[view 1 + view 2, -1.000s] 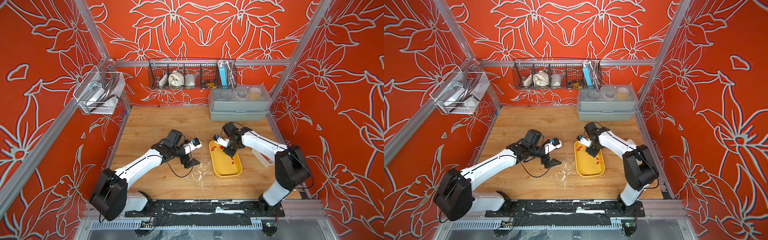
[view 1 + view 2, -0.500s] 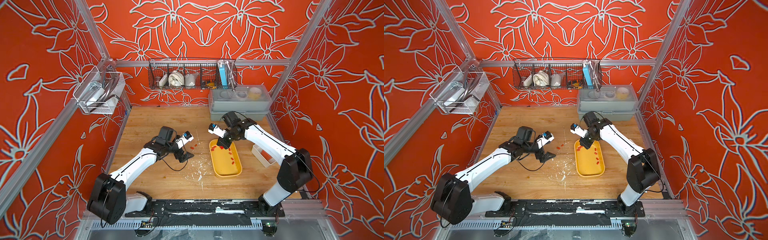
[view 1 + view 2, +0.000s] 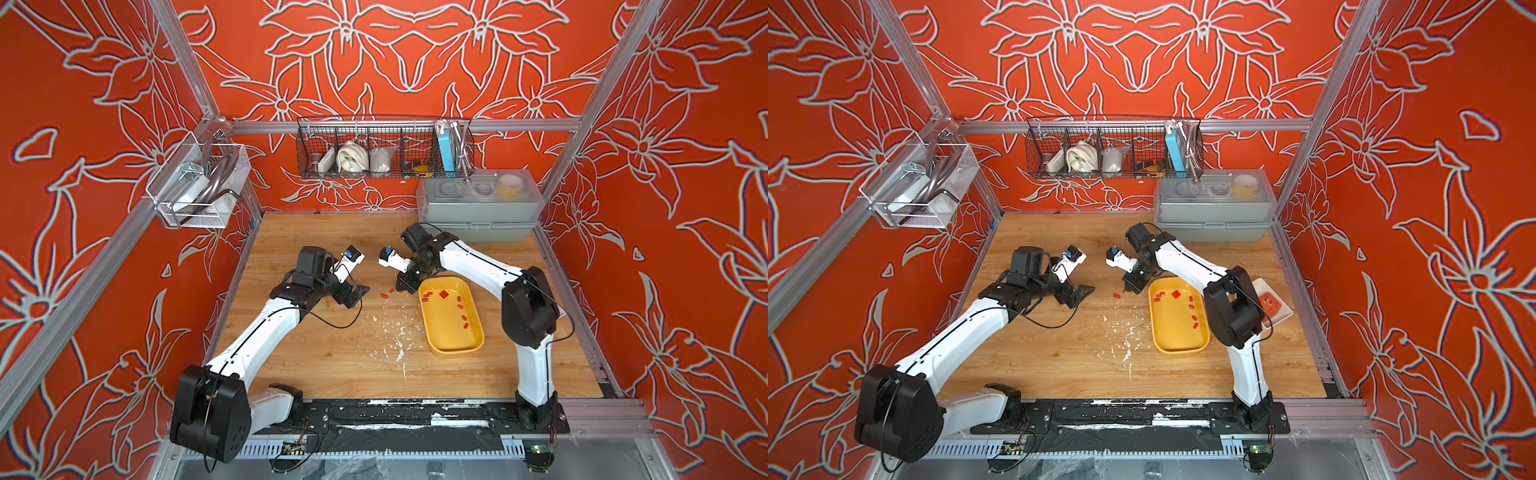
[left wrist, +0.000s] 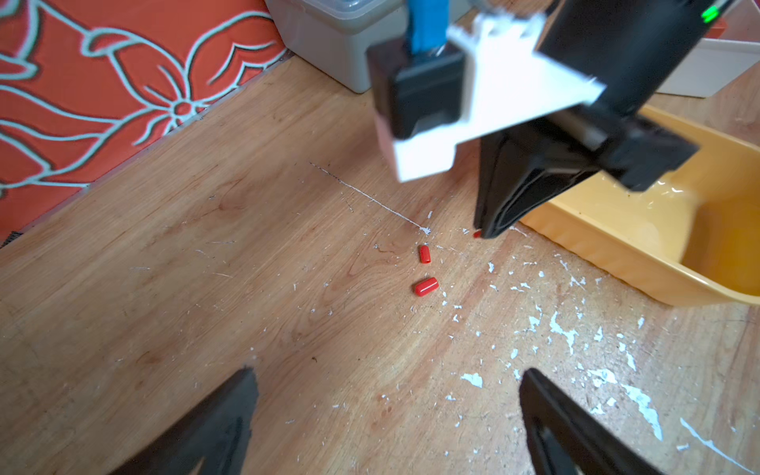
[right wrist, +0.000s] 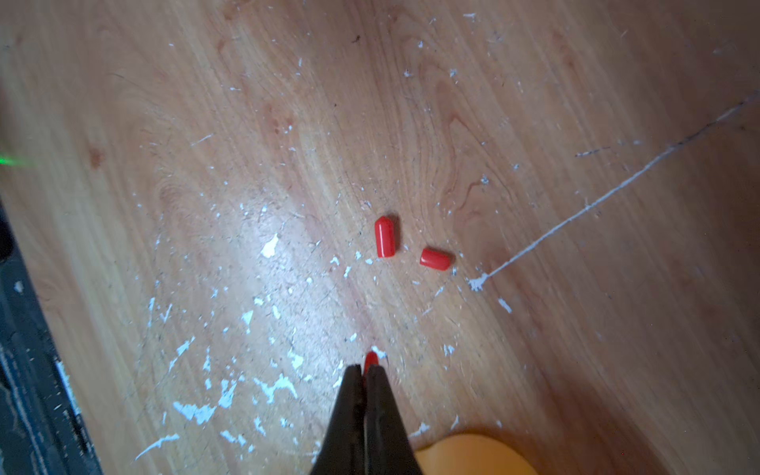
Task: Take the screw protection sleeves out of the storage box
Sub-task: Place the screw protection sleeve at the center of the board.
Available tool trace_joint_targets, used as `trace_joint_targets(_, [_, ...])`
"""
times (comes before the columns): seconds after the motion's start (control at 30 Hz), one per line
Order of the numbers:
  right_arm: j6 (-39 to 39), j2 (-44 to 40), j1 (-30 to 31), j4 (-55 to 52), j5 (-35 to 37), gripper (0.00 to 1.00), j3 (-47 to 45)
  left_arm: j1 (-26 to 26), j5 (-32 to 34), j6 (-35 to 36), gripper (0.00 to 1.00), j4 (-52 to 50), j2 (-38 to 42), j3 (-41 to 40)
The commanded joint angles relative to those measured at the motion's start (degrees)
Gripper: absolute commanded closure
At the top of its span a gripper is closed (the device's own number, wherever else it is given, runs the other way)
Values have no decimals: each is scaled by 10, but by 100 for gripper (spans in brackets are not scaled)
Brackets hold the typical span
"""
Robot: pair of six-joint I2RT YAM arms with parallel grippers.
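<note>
The yellow storage box (image 3: 451, 345) (image 3: 1179, 338) lies on the wooden table with several red screw protection sleeves (image 3: 460, 307) inside. Two more sleeves (image 3: 384, 295) (image 5: 385, 237) (image 4: 426, 286) lie on the wood just left of the box's far corner. My right gripper (image 3: 402, 287) (image 5: 365, 372) hangs tip-down beside that corner, shut on one sleeve (image 5: 371, 358) whose end pokes out just above the table. My left gripper (image 3: 357, 293) (image 4: 388, 373) stands open and empty further left, facing the loose sleeves.
A grey lidded box (image 3: 478, 208) stands at the back right. A white dish (image 3: 1273, 305) with an orange-red block sits right of the yellow box, behind my right arm. A wire basket (image 3: 384, 149) hangs on the back wall. White flecks dot the wood.
My right gripper has moved from over the box to the table beside its far left corner, with a sleeve in it. My left gripper has drawn back leftward, uncovering two sleeves on the wood.
</note>
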State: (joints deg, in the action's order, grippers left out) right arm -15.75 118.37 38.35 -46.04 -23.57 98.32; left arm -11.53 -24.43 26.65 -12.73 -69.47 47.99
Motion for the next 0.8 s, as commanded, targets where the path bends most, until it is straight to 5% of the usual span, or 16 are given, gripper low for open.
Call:
trace_joint_targets(0.0, [29,45,5,-5,31,100,43,3,0,-1,2,10,18,-6])
trace_joint_targets(0.57, [58,196,6,-35,16,95,197,3,-16,9,2,9,23,-12])
trace_joint_targets(0.77, [55,207,6,-54,20,84,226,3,-24,11,2,7,24,-13])
